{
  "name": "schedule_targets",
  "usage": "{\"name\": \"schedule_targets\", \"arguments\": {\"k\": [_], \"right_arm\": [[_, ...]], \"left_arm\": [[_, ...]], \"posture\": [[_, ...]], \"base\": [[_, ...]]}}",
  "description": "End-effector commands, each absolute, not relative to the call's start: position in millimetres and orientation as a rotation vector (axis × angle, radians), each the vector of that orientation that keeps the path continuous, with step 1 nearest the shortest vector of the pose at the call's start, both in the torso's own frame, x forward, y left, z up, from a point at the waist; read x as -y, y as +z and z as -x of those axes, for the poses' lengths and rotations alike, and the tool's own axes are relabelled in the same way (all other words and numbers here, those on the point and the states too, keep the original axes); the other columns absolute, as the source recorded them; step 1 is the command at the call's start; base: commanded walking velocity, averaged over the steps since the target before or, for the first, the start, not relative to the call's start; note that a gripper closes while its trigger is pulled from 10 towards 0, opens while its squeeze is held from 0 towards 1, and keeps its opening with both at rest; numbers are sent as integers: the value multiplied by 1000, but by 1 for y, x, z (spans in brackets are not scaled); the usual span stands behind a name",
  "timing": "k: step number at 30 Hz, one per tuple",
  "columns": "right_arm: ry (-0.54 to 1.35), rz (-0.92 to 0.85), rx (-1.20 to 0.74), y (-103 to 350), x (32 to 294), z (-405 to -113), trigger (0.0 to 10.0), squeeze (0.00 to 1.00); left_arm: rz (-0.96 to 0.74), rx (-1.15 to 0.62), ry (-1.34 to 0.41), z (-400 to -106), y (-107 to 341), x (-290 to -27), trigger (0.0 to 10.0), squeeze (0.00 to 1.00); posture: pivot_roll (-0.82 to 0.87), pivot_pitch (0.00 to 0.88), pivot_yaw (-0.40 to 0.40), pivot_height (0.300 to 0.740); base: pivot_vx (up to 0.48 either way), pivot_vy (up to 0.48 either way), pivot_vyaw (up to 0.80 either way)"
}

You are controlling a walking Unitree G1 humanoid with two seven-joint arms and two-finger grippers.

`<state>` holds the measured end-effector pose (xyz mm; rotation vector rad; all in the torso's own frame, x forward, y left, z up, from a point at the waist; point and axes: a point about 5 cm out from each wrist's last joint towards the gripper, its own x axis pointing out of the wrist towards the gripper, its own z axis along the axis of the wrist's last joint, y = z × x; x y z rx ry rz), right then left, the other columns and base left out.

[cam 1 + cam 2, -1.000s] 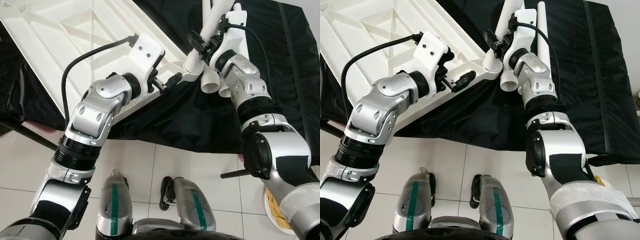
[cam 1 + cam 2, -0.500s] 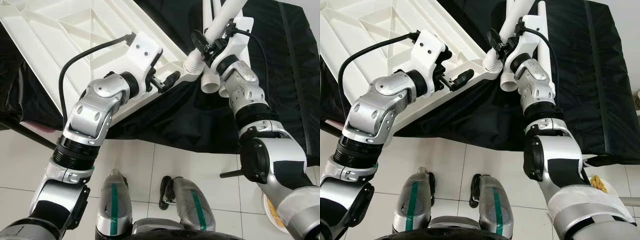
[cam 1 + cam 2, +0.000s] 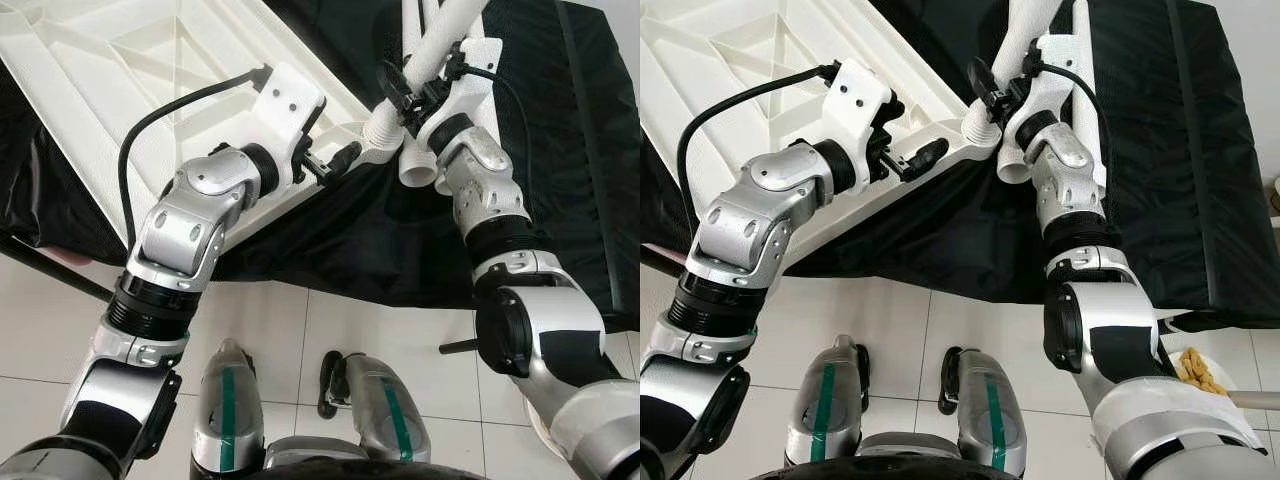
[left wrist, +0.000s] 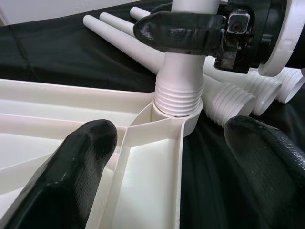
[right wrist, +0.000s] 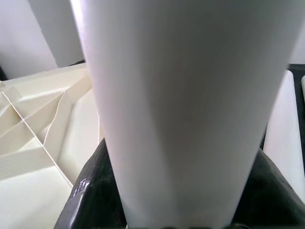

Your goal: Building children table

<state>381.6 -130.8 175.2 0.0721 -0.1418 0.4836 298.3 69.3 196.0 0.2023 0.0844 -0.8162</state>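
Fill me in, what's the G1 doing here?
It is building a children's table. The white tabletop lies upside down on a black cloth. The right gripper is shut on a white table leg whose threaded end sits in the corner socket. The left gripper is open astride that corner. Spare legs lie alongside.

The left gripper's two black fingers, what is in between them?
Between the left gripper's fingers sits the corner of the white tabletop, with the white leg screwed into its socket just ahead. The left wrist view shows it.
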Motion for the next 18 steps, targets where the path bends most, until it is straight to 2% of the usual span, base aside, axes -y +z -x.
{"name": "schedule_targets", "arguments": {"k": [1,18], "right_arm": [[534,-38,64,157,121,-377,10000,0],[647,-4,69,147,109,-364,10000,0]], "left_arm": [[-214,-70,-791,-299,201,-70,10000,0],[-216,-66,-777,-299,202,-73,10000,0]], "posture": [[172,65,-85,740],[175,66,-82,740]], "base": [[0,0,0],[0,0,0]]}}
